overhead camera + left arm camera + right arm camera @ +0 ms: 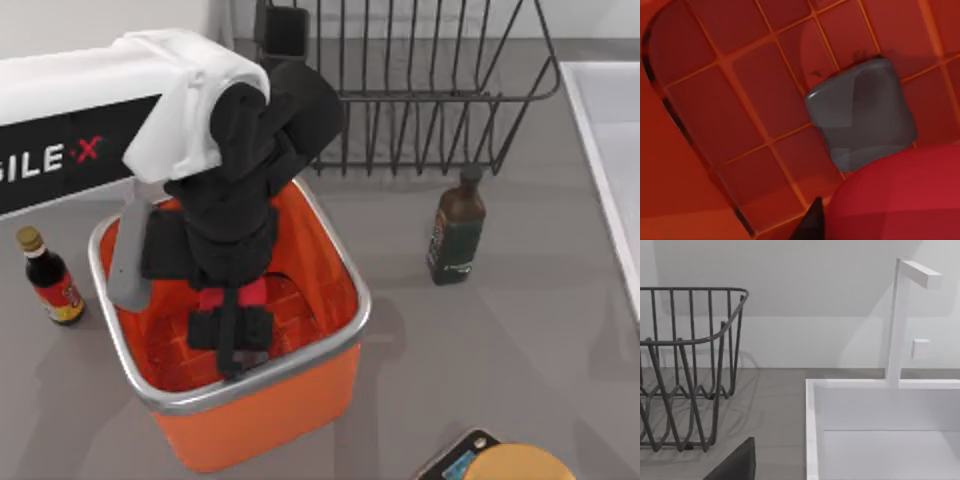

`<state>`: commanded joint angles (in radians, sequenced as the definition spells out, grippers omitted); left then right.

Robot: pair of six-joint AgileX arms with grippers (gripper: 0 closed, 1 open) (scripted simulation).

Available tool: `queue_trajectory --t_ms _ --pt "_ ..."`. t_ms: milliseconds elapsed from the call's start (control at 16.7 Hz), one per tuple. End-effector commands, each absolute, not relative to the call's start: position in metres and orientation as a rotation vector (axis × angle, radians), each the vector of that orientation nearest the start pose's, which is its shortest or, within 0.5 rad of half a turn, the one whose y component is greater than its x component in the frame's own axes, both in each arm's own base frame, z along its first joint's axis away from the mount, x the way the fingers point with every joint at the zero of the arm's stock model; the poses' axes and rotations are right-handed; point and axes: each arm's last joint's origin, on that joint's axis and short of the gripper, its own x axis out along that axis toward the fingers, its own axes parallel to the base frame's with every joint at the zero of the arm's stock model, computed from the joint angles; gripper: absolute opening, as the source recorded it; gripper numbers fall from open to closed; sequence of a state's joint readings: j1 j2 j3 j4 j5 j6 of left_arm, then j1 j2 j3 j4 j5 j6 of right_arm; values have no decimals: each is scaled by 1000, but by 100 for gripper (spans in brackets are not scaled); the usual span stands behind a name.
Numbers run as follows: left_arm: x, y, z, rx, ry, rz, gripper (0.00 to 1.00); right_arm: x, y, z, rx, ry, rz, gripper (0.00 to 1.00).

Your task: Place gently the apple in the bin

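Now the left end effector reaches down inside the bin, clenched on the apple, which hangs above the bin's gridded floor near the grey square. Behind the bin stands a black wire rack, and a dark bottle stands on the table beside the bin.

— What did my left arm look like from above?

— I saw a rounded white shell with a black side panel carrying white letters "ILE" and a red "X". Past the white cover, the wrist was matte black and lumpy, stacked in rounded segments.

— And the left gripper?

— Black too, blocky, with two flat fingers and a grey slab-like part on one side. In my right wrist view, a dark angular edge of the right gripper showed.
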<state>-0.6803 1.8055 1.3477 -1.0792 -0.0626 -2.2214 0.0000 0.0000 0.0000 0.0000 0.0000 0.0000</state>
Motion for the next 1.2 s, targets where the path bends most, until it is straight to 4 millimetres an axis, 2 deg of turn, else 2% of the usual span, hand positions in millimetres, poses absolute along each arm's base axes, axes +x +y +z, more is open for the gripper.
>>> queue_trajectory --t_ms 60,840,1200 --pt "265 -208 203 -1200 1151 1157 0 106 -1 160 0 0 0 100" --pt "265 -208 203 -1200 1151 1157 98 106 -1 160 0 0 0 100" --pt "265 -208 203 -1200 1151 1157 100 106 -1 160 0 0 0 100"
